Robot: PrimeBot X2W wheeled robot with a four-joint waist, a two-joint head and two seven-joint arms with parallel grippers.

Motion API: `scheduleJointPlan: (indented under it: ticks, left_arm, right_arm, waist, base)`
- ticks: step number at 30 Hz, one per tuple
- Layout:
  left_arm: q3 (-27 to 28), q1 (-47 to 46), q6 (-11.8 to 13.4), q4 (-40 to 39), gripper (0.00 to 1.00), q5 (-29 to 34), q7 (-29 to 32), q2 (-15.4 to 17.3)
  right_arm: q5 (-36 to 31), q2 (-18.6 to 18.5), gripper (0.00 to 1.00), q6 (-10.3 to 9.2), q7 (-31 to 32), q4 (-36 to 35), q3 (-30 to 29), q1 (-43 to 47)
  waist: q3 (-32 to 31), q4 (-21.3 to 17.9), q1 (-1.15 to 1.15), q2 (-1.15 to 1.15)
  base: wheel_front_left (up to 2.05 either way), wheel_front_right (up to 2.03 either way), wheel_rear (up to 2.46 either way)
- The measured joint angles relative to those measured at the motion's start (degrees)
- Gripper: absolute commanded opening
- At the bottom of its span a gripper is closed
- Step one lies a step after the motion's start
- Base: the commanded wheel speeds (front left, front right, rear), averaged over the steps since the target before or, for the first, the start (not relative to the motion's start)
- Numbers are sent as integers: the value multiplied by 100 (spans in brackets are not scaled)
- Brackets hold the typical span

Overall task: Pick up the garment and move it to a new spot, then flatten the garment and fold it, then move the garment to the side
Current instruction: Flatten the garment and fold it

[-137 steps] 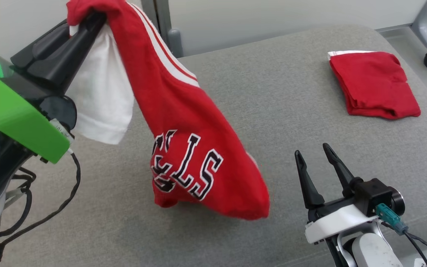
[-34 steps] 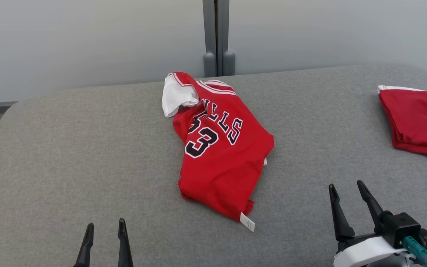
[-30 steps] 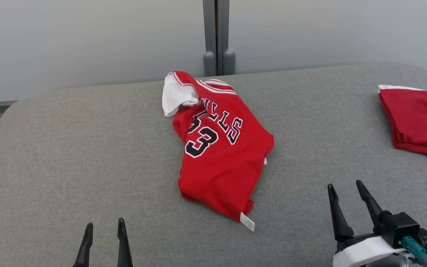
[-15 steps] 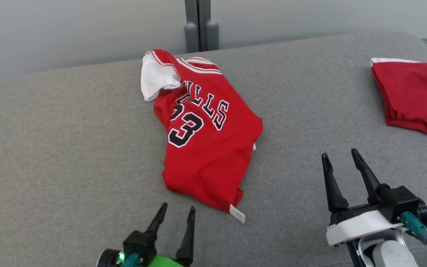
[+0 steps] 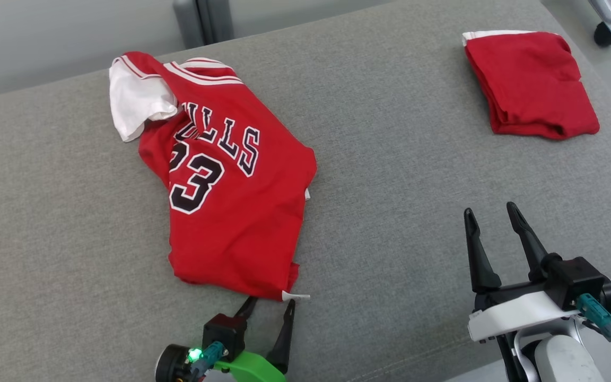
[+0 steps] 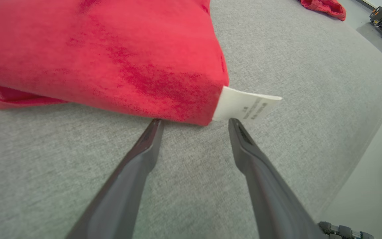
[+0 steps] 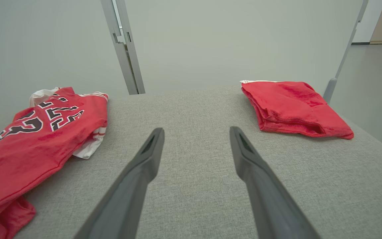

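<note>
Since left fingers (image 6: 144, 146) advanced, tips beside garment (image 6: 111, 49)

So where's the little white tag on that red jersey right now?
In the head view the white tag sticks out at the near corner of the jersey, left of centre, just ahead of the open left gripper.

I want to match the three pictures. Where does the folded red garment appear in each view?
Head view: the folded red garment lies at the upper right.
Left wrist view: a small part of it shows at the top edge, right of the middle.
Right wrist view: it lies right of the middle.
Shared landmark: the red jersey, which is to its left in every view.
</note>
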Motion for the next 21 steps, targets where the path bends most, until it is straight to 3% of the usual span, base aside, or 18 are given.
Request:
scheduleJointPlan:
  ticks: [8, 9, 10, 11, 17, 21]
  left_arm:
    - [82, -532, 361, 379, 100, -246, -304, 1]
    - [74, -572, 398, 428, 44, -325, -307, 0]
    - [54, -616, 408, 514, 8, -339, -308, 2]
    - [36, -655, 409, 582, 0, -355, -314, 1]
    - [88, -625, 456, 466, 0, -499, -75, 167]
    - [149, -186, 576, -402, 0, -511, 681, 883]
  right_arm:
    - [3, 2, 100, 0, 0, -12, 33, -77]
    - [2, 2, 100, 0, 0, -12, 22, -76]
    - [2, 2, 100, 0, 0, -12, 10, -72]
    - [1, 4, 100, 0, 0, -10, -7, -63]
    - [44, 4, 100, 0, 0, -3, -203, 67]
    - [112, 3, 100, 0, 0, 31, -232, 196]
  waist:
    - [154, -261, 0, 0]
    - [155, -260, 0, 0]
    - [151, -251, 0, 0]
    - [143, -235, 0, 0]
    - [52, -34, 0, 0]
    - [-52, 206, 0, 0]
  base:
    - [0, 0, 0]
    - [0, 0, 0]
    - [0, 0, 0]
    - [0, 0, 0]
    - [0, 0, 0]
    - [0, 0, 0]
